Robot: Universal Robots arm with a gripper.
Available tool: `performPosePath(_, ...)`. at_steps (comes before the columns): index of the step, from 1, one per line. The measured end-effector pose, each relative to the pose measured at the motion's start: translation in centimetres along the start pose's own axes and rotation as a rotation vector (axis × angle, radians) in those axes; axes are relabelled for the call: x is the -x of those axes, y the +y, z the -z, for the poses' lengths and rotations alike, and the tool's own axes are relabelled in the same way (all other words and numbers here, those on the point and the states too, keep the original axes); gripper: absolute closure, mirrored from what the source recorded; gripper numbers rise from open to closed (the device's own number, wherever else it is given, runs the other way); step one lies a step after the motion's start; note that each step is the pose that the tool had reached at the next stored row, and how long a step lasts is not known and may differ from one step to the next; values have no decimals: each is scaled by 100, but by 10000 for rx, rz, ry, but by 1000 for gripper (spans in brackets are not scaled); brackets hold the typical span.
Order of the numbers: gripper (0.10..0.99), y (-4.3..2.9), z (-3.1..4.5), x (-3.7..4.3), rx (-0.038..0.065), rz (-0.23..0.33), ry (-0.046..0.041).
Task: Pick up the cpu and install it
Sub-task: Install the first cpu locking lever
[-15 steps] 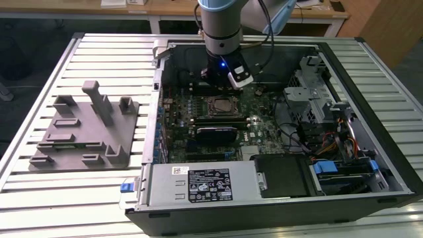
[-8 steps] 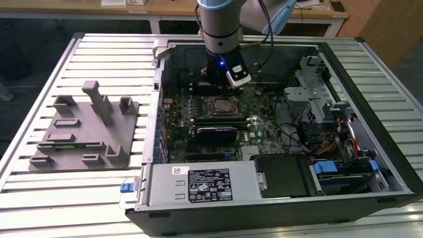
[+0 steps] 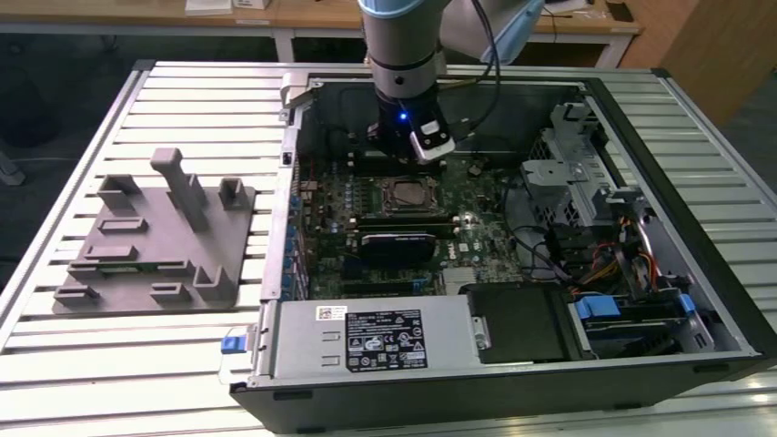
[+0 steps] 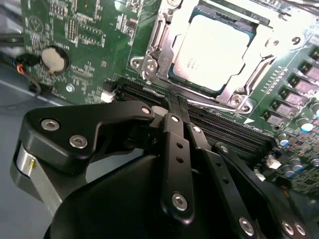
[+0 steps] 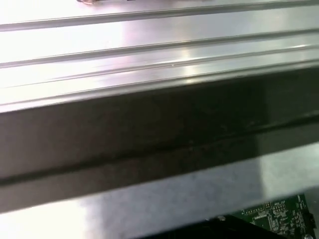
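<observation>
The cpu (image 4: 214, 52) lies flat in its socket on the green motherboard, silvery top up, with the metal retaining frame (image 4: 149, 55) around it. In the exterior view the cpu (image 3: 407, 193) is near the middle of the open computer case. My gripper (image 4: 175, 102) hangs just beside the socket, over the black memory slots, its two black fingers pressed together with nothing between them. The exterior view has the gripper (image 3: 394, 153) inside the case, just behind the socket, under the arm's wrist.
A grey plastic fixture (image 3: 158, 237) with upright posts stands on the slatted table at the exterior view's left. Inside the case are a power supply (image 3: 364, 341) at the front, a drive cage (image 3: 583, 173) and cables at the right. The case wall (image 5: 149, 129) is close.
</observation>
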State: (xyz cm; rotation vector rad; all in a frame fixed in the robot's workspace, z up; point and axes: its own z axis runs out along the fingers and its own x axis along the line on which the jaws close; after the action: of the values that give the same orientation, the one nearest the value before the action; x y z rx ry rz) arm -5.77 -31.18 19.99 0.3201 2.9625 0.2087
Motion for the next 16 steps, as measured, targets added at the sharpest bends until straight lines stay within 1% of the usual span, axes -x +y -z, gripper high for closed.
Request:
performPosePath(3, 980, 1, -5, -6, -41, -294, -48)
performPosePath(9, 980, 19, -12, -28, -84, -592, -93)
performPosePath(16, 980, 34, -22, -36, -97, -682, -108)
